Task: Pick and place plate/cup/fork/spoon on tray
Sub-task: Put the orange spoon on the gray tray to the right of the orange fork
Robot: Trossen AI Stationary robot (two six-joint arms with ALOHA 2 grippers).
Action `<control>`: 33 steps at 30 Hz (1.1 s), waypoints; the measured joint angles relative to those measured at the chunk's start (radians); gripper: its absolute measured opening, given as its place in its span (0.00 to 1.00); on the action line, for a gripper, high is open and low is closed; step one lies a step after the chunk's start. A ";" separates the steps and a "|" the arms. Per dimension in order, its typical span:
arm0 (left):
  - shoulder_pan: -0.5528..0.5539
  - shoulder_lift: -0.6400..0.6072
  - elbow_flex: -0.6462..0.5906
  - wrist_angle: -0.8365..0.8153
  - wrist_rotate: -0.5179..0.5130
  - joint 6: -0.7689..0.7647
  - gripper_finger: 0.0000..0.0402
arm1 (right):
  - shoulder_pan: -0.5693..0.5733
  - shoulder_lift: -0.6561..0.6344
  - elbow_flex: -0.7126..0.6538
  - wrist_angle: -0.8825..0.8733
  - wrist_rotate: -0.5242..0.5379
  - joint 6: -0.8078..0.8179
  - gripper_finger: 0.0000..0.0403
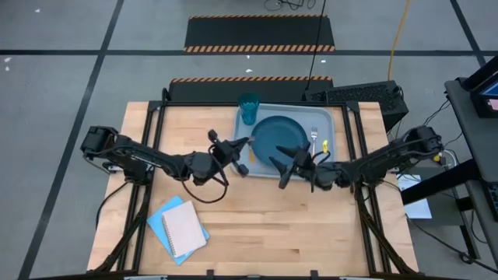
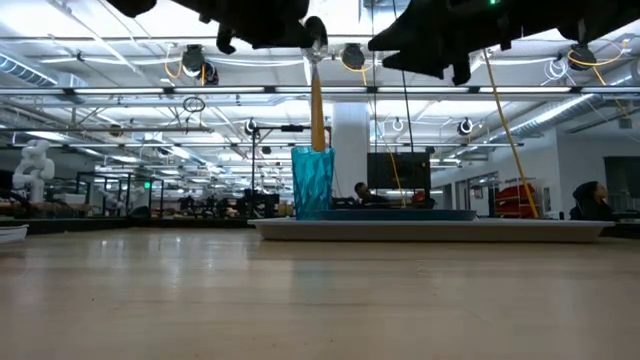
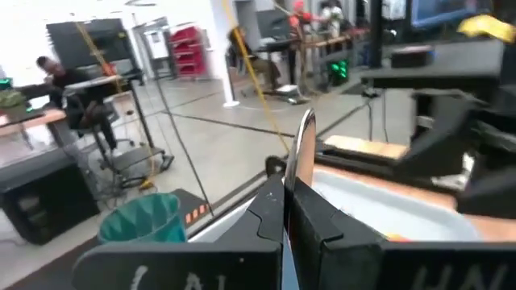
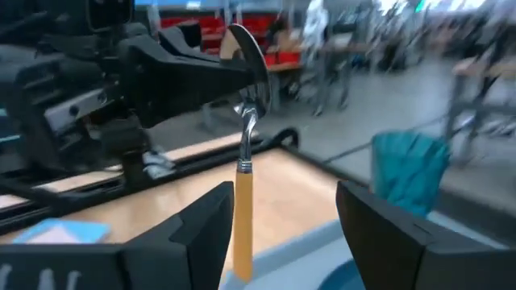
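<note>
**Over the tray's left edge: spoon held aloft**

Above the left rim of the large light grey-blue rectangular tray (image 1: 330, 162), I have the left gripper (image 1: 240, 145) closed tight on the small spoon with the silver round bowl and orange-yellow handle (image 4: 244, 189). My left wrist camera shows both dark fingers (image 3: 316, 229) pressed together with the spoon between them. In the low view the spoon hangs upright, clear of the tray, its handle dropping down in line with the cup.

The right gripper (image 1: 292, 162) hovers over the tray's near edge, just in front of the plate. Its 2 fingers (image 4: 379, 234) stand well apart with nothing between them, and its wrist camera looks straight at the raised spoon.

On the tray I can see 3 things already resting. The large round dark teal-blue plate (image 1: 278, 134) sits in the middle. The small teal translucent tumbler, the cup (image 1: 249, 108), stands upright in the far left corner. The small fork with silver tines and a red-orange handle (image 1: 314, 139) lies just right of the plate.

A blue notebook (image 1: 163, 222) and a white notebook (image 1: 184, 229) lie overlapping on the wooden table (image 1: 296, 225), well apart from the tray.
</note>
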 joint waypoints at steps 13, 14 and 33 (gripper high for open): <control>-0.006 0.073 0.000 0.139 0.027 -0.074 0.01 | 0.039 0.337 0.186 0.222 0.151 -0.329 0.53; -0.010 0.075 0.000 0.137 0.025 -0.071 0.01 | 0.034 0.356 0.202 0.219 0.150 -0.335 0.53; -0.060 0.065 0.000 0.113 -0.043 -0.014 0.01 | 0.021 0.410 0.238 0.247 0.167 -0.477 0.53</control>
